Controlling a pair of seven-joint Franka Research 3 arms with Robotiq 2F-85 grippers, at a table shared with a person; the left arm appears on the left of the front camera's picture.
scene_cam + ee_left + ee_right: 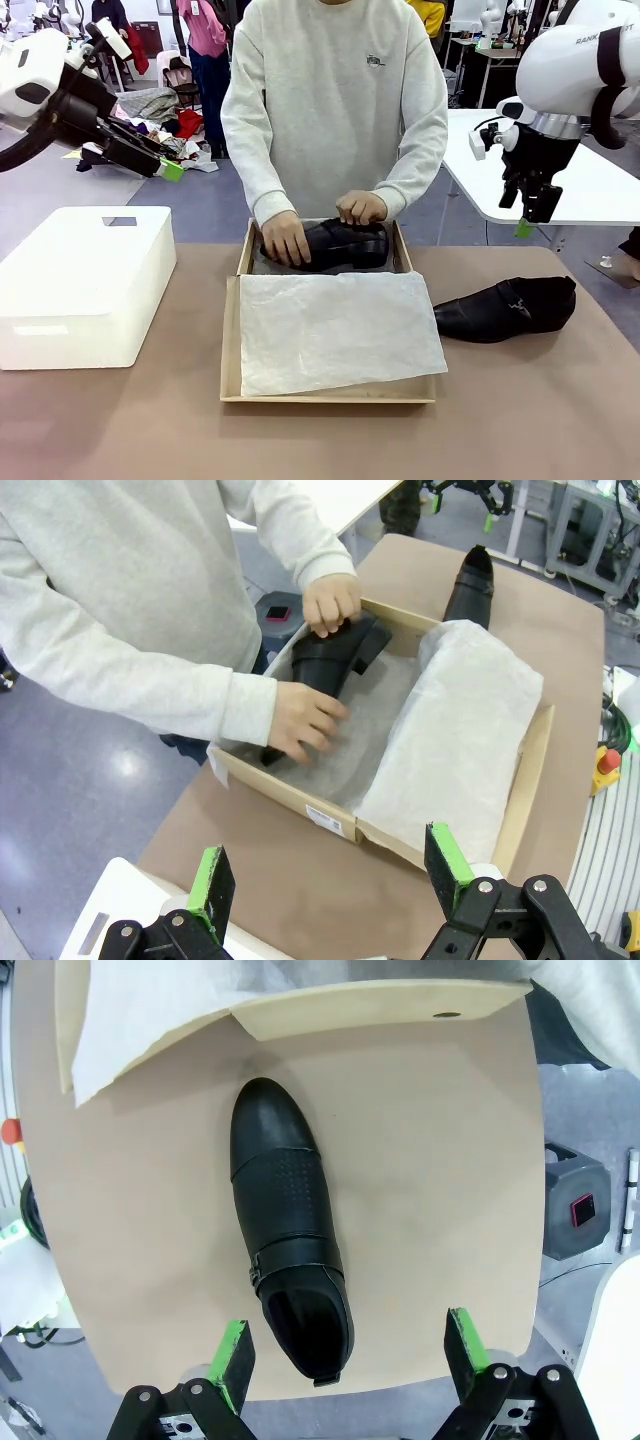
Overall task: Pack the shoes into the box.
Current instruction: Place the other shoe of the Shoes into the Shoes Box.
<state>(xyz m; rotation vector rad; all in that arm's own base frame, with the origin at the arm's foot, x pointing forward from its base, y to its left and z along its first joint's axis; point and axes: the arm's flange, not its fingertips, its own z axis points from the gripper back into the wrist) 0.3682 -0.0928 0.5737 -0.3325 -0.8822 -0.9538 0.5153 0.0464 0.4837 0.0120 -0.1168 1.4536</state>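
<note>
Right wrist view: my right gripper hangs with its jaws spread wide, holding nothing, raised over the second black dress shoe. That shoe lies on the brown table just beside the cardboard shoebox. My left gripper is equally wide and empty, raised off to the box's side. The person's hands rest on the first shoe inside the box, so I judge the job about half done, with one shoe left to pack.

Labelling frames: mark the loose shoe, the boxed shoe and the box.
Loose shoe [285,1220], right wrist view, perforated upper.
Boxed shoe [350,248], front view, glossy side.
Box [265,785], left wrist view, outer side wall.
</note>
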